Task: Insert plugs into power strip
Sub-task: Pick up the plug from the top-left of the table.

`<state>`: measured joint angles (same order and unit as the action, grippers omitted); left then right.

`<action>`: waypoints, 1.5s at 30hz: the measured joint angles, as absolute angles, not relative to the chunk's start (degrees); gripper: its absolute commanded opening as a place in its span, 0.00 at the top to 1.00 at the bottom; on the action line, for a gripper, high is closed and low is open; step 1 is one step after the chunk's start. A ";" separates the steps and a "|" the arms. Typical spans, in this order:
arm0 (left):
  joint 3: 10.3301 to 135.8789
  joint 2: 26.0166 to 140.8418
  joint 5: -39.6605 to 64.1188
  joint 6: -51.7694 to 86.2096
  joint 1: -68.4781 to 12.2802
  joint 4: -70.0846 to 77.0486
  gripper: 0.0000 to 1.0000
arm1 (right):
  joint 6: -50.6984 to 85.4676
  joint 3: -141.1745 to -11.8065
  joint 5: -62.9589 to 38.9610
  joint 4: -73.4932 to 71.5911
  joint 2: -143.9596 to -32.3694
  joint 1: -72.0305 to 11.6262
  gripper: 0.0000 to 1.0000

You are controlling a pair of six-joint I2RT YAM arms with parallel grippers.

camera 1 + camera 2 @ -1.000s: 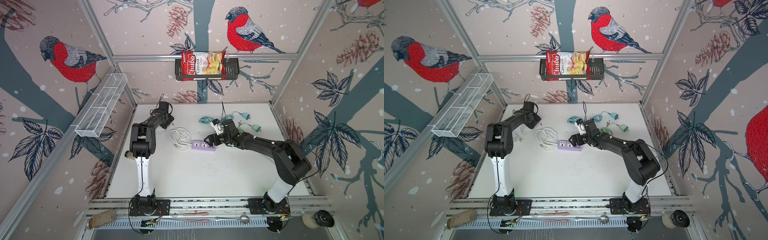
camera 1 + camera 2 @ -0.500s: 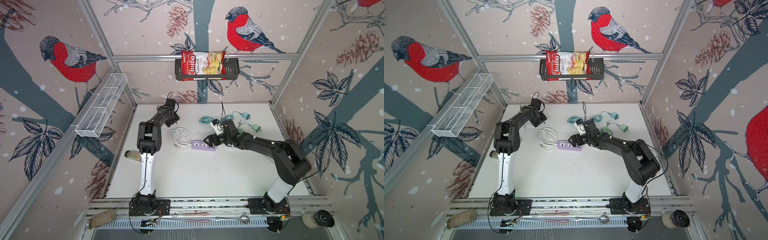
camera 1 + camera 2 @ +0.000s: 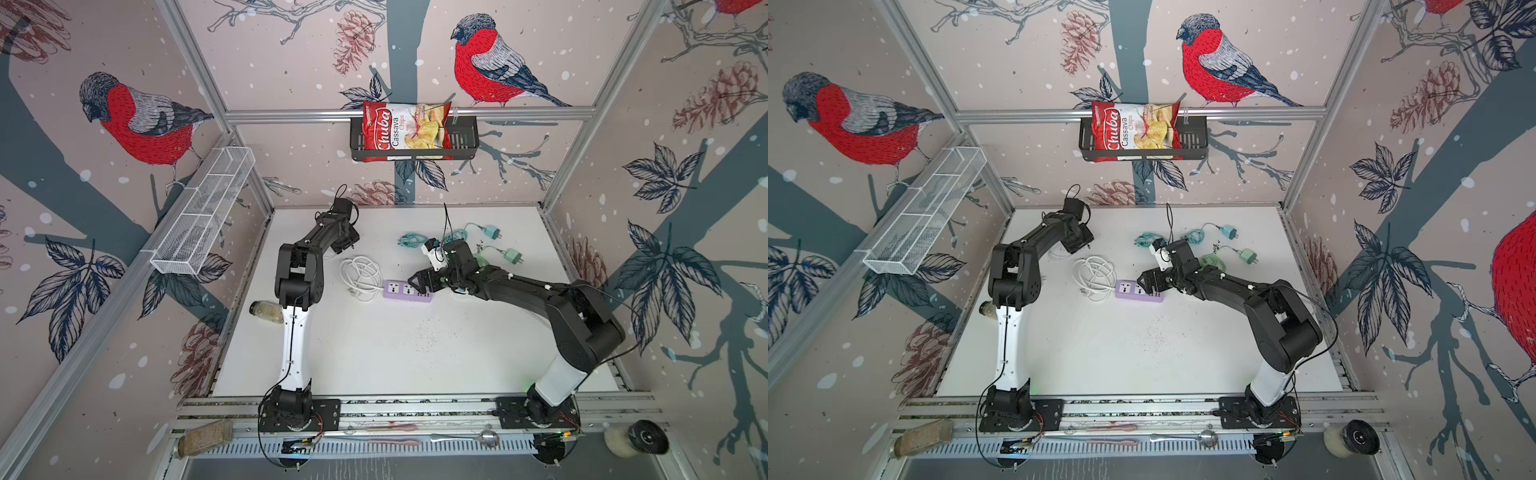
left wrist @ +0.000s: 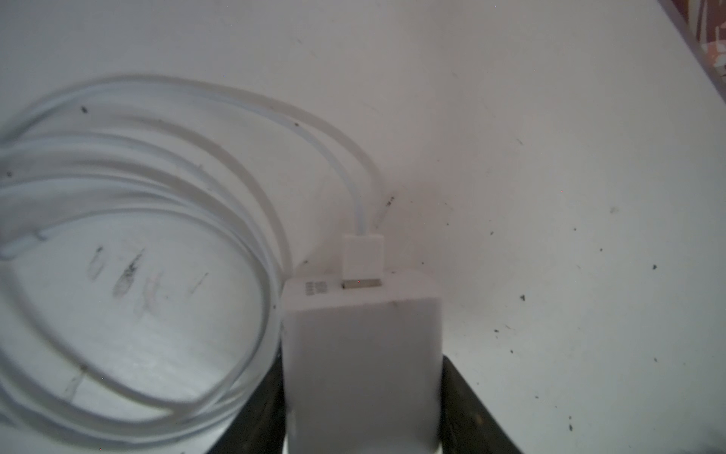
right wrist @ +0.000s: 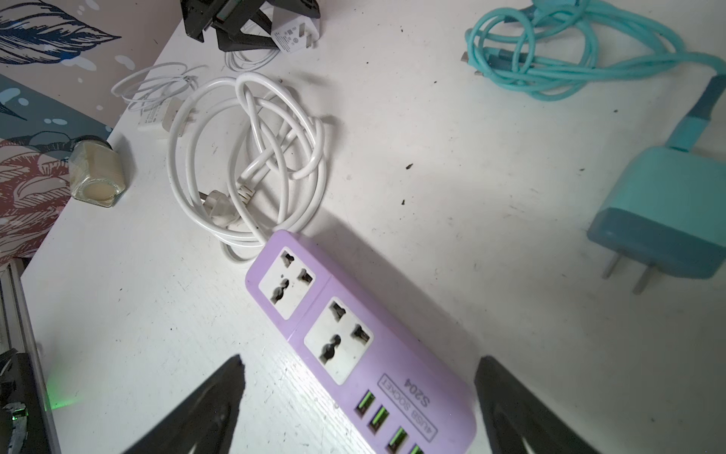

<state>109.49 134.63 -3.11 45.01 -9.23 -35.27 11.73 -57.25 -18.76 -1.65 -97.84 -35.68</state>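
Observation:
The lilac power strip (image 3: 405,289) (image 3: 1138,291) lies mid-table with both sockets empty (image 5: 353,334). My right gripper (image 3: 419,282) (image 5: 360,358) is open, its fingers straddling the strip's USB end without touching it. At the back left my left gripper (image 3: 347,245) (image 4: 361,365) is closing on a white plug (image 4: 361,338) (image 5: 292,37), whose thin cable (image 4: 137,220) coils beside it. A second white plug (image 5: 157,118) lies near the left edge. A teal plug (image 5: 664,220) lies close to the strip. Another teal plug (image 3: 491,231) and a mint green plug (image 3: 514,255) rest at the back right.
The strip's own thick white cord (image 3: 361,272) (image 5: 251,157) is bundled just left of it. A teal cable coil (image 3: 411,240) lies behind the strip. A small glass jar (image 3: 266,311) sits at the table's left edge. A chips bag (image 3: 405,131) hangs in a rack on the back wall.
My left arm has swung its elbow and gripper a little to the right and its jaws are closing onto the white plug. The right arm has not moved.

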 measured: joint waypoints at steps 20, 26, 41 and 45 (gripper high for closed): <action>103.02 128.05 -1.23 31.66 -9.26 -32.82 0.91 | 16.64 -60.47 -19.90 -1.21 -97.49 -32.93 0.07; 98.02 121.62 -1.10 25.32 -9.26 -27.29 0.96 | 19.81 -63.59 -21.30 0.10 -98.26 -32.73 0.07; 74.41 102.35 7.25 13.30 -11.33 -10.85 1.00 | 26.09 -73.97 -23.99 4.01 -103.13 -32.73 0.10; 66.50 95.92 10.96 10.41 -13.67 -4.75 1.00 | 26.94 -76.25 -26.00 5.02 -103.18 -33.12 0.11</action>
<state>66.50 95.92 10.96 10.41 -13.67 -4.75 26.94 -76.25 -26.00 5.02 -103.18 -33.12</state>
